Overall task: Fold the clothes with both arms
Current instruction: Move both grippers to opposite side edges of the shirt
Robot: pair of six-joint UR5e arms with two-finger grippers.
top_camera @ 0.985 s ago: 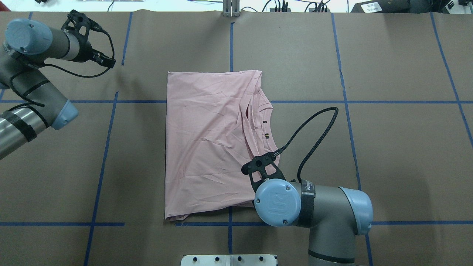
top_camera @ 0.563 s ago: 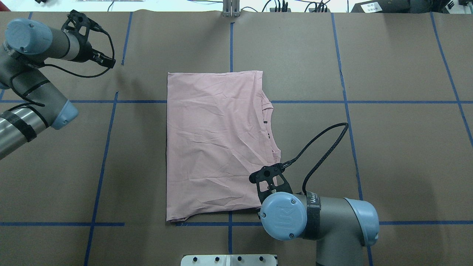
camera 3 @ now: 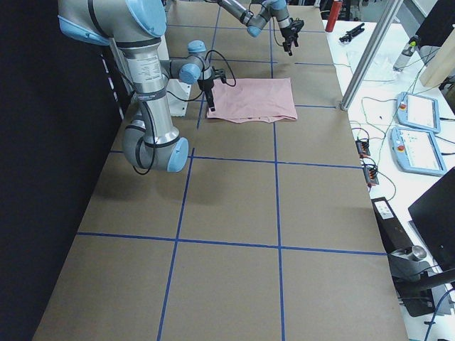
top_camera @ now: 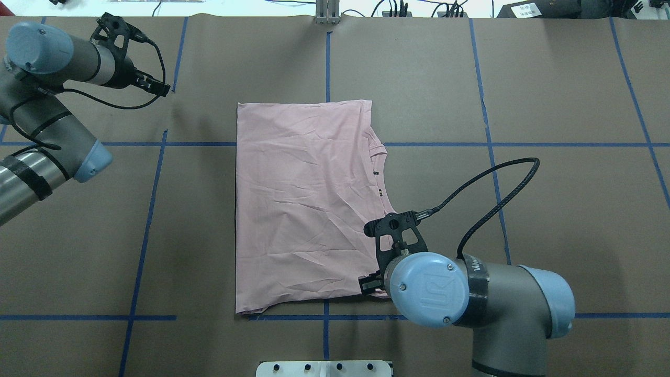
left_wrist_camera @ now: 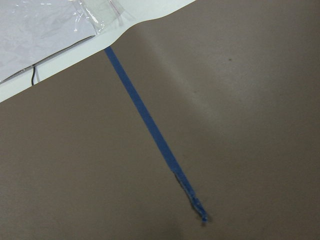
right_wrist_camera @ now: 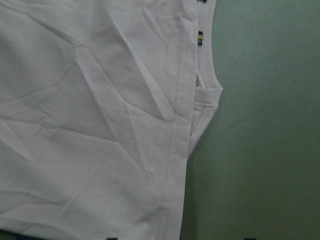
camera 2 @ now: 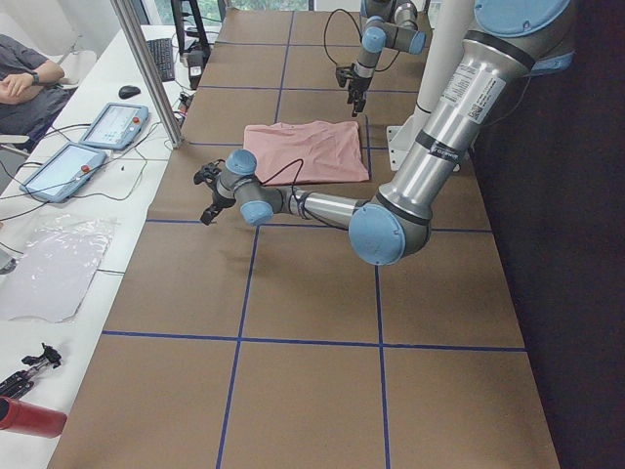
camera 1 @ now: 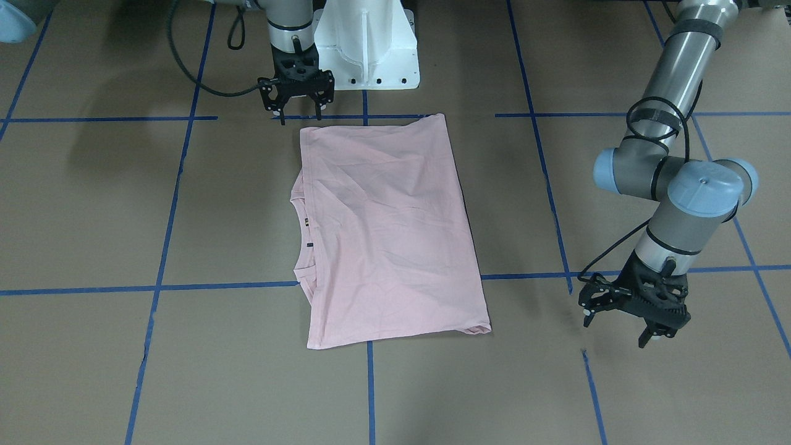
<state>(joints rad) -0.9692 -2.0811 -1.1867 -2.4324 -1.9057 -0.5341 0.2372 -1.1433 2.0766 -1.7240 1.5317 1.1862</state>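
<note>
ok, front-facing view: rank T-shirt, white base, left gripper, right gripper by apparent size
1. T-shirt
2. white base
3. left gripper, right gripper: left looks bigger, but it's nearer the camera, so unranked.

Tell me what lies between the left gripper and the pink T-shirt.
Only bare brown table covering crossed by a blue tape line. Nothing else sits between the left gripper and the T-shirt, as the front-facing view shows.

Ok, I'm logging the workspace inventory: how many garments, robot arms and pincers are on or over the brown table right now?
Garments: 1 (pink T-shirt)
Robot arms: 2 (left arm, right arm)
Pincers: 2 (left pincer, right pincer)
Total: 5
</note>
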